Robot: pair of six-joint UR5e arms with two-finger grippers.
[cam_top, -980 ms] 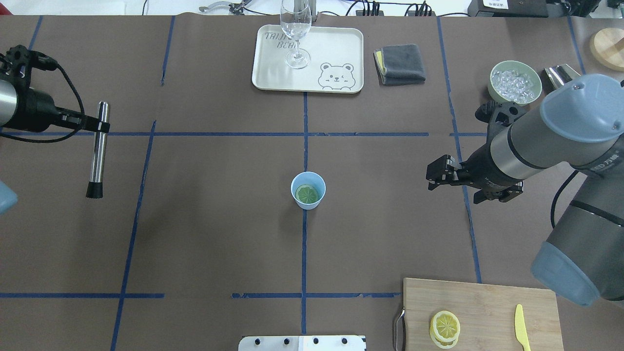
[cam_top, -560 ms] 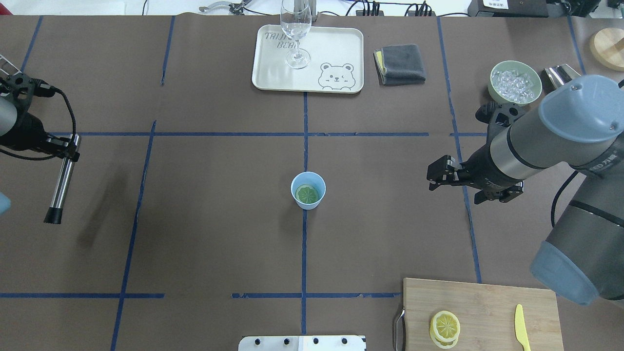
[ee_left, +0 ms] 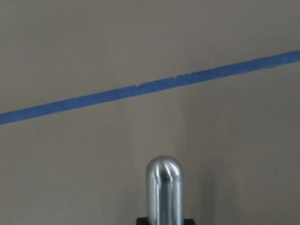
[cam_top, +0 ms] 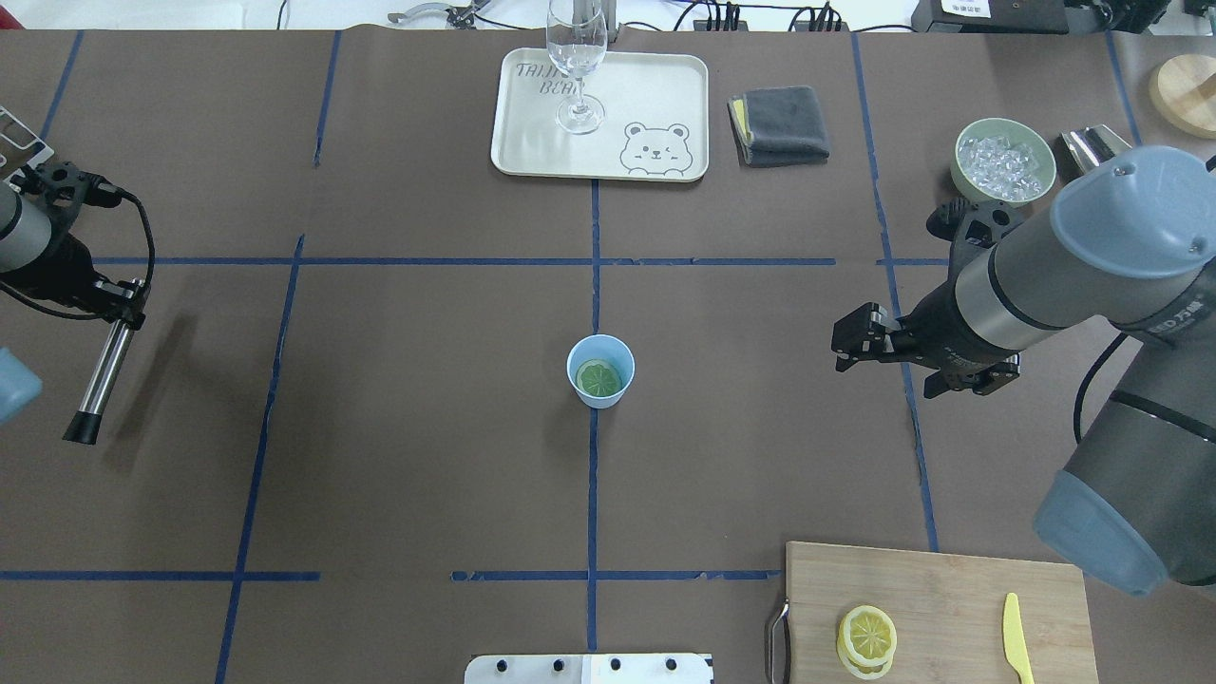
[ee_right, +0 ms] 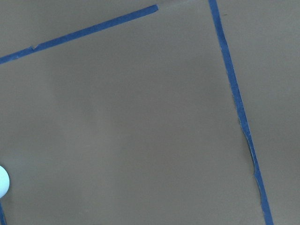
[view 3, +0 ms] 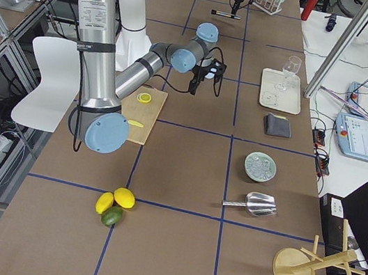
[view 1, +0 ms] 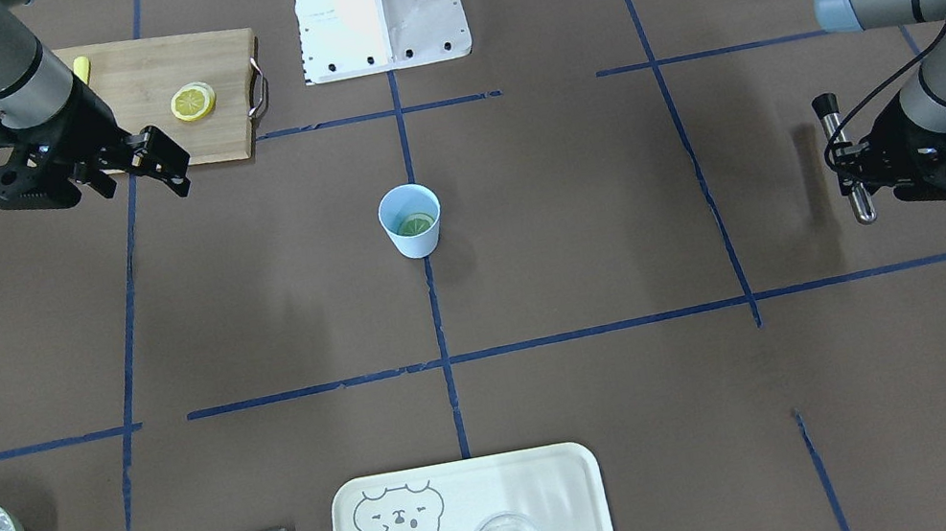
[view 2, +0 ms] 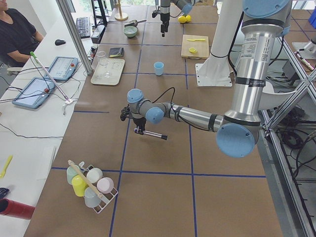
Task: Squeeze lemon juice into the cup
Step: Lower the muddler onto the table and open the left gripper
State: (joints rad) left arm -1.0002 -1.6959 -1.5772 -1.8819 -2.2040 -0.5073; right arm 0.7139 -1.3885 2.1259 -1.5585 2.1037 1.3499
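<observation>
One lemon slice (view 1: 416,223) lies inside the light-blue cup (view 1: 413,239) at mid-table in the front-facing view. Overhead, the left gripper (cam_top: 128,302) pinches a steel muddler (cam_top: 98,378) well left of the cup. The right gripper (cam_top: 848,340) hangs spread and empty, well to the cup's right.

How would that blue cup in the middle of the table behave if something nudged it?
The cup looks like thin plastic with only a lemon slice showing inside, so probably light and quick to slide. It tapers to a narrower base, so a push near the rim might tip it.
</observation>
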